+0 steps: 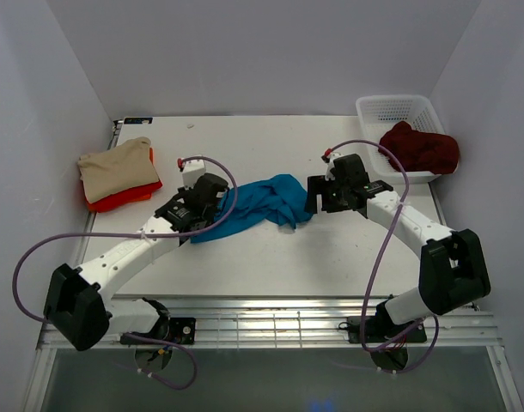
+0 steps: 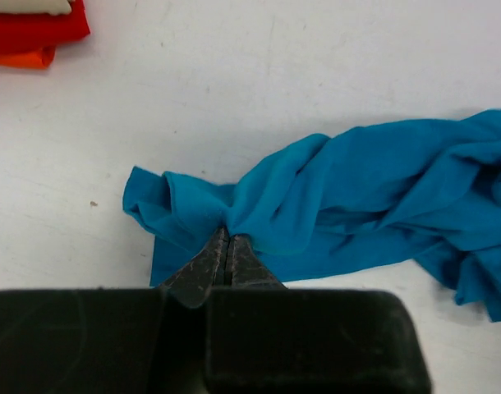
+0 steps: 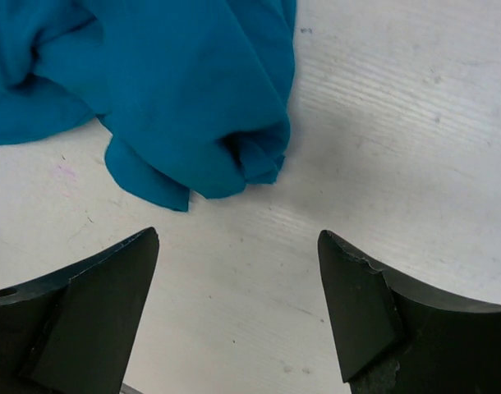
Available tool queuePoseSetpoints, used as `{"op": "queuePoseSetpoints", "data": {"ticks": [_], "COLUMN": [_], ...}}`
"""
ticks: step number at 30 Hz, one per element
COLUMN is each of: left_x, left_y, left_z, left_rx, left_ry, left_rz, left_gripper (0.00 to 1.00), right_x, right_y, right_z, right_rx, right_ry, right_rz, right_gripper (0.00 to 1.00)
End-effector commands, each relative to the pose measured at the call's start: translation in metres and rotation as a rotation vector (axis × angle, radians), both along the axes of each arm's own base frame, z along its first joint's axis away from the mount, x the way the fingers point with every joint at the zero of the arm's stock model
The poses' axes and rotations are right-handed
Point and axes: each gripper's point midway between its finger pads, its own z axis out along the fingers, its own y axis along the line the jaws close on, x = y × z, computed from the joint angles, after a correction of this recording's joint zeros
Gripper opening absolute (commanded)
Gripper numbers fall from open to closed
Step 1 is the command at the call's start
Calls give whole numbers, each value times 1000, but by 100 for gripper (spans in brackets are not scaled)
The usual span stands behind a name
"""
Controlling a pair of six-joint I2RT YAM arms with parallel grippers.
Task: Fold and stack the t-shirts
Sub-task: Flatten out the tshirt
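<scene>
The teal t-shirt lies bunched between my two pincers, one corner pinched tight in the left gripper, I judge so it can be drawn out flat for folding. The right gripper hovers just short of the opposite hem, jaws spread wide, touching nothing. Beyond the left pincer the beige t-shirt sits folded on the red t-shirt; the maroon t-shirt slumps over the basket past the right.

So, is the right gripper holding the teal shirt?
No, the right gripper is open above the bare table, apart from the teal shirt.
</scene>
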Motion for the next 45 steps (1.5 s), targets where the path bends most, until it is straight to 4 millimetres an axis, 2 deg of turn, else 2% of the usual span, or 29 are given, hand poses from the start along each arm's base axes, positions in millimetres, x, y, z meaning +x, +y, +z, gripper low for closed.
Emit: {"op": "queuePoseSetpoints", "data": {"ticks": [1, 2, 5, 6, 8, 9, 13, 15, 19, 21, 22, 24, 25, 27, 28, 29, 32, 33, 34, 35, 36, 37, 38, 40, 41, 42, 43, 44, 45], "left_x": [-1, 1, 10, 13, 25, 30, 56, 68, 96, 107, 118, 129, 142, 151, 152, 158, 152, 148, 145, 139, 136, 131, 126, 118, 113, 105, 100, 95, 82], "left_y": [5, 7, 13, 16, 24, 29, 45, 51, 73, 79, 83, 86, 86, 85, 83, 80, 81, 83, 84, 85, 86, 86, 88, 85, 84, 82, 75, 73, 75], "left_z": [-34, -37, -46, -47, -50, -50, -47, -49, -57, -72, -69, -79, -71, -72, -83, -79, -89, -89, -79, -78, -73, -58, -55, -43, -28, -32, -34, -38, -50], "left_rx": [49, 61, 96, 103, 125, 135, 153, 154, 141, 160, 150, 174, 169, 191, 209, 205, 213, 203, 188, 182, 174, 152, 148, 128, 111, 113, 98, 86, 105], "left_ry": [70, 71, 61, 58, 44, 37, 6, 5, 6, 25, -6, 5, -18, -4, 34, 28, 60, 61, 40, 41, 33, 5, 3, -12, -44, -23, -5, 20, 85], "left_rz": [29, 38, 65, 75, 100, 116, 154, 164, 215, 228, 243, 247, 251, 241, 229, 223, 217, 231, 237, 240, 245, 249, 247, 228, 218, 200, 166, 166, 166], "left_gripper": [0, 0, 0, 0, 0, 0, 0, 0, 0, 0, 0, 0, 0, 0, 0, 4, 32, 54, 62, 71, 73, 74, 75, 77, 77, 77, 76, 73, 69], "right_x": [29, 37, 47, 53, 59, 65, 76, 79, 82, 82, 82, 84, 83, 84, 85, 84, 86, 88, 86, 85, 84, 81, 78, 64, 57, 51, 39, 30, 21], "right_y": [35, 42, 59, 66, 80, 86, 108, 116, 134, 139, 142, 144, 146, 146, 145, 145, 142, 141, 138, 137, 132, 128, 125, 112, 107, 101, 93, 88, 85], "right_z": [26, 37, 37, 47, 47, 56, 54, 55, 46, 41, 33, 27, 20, 15, 9, 6, -2, -4, -5, -4, 2, 7, 12, 25, 27, 41, 29, 26, 33], "right_rx": [77, 86, 97, 114, 139, 154, 177, 181, 182, 178, 171, 166, 156, 138, 120, 108, 73, 60, 46, 37, 15, -2, -10, -24, -29, -22, -39, -42, -33], "right_ry": [-92, -118, -128, -148, -149, -166, -153, -148, -130, -117, -103, -93, -77, -70, -66, -64, -68, -73, -61, -62, -83, -98, -113, -138, -140, -169, -138, -117, -127], "right_rz": [91, 103, 147, 160, 189, 198, 240, 253, 287, 293, 296, 295, 295, 294, 288, 287, 273, 267, 261, 256, 239, 233, 228, 207, 203, 191, 188, 183, 185], "right_gripper": [84, 84, 83, 83, 82, 82, 66, 64, 62, 61, 60, 59, 58, 58, 58, 57, 57, 55, 54, 54, 54, 54, 54, 56, 56, 57, 57, 57, 57]}}
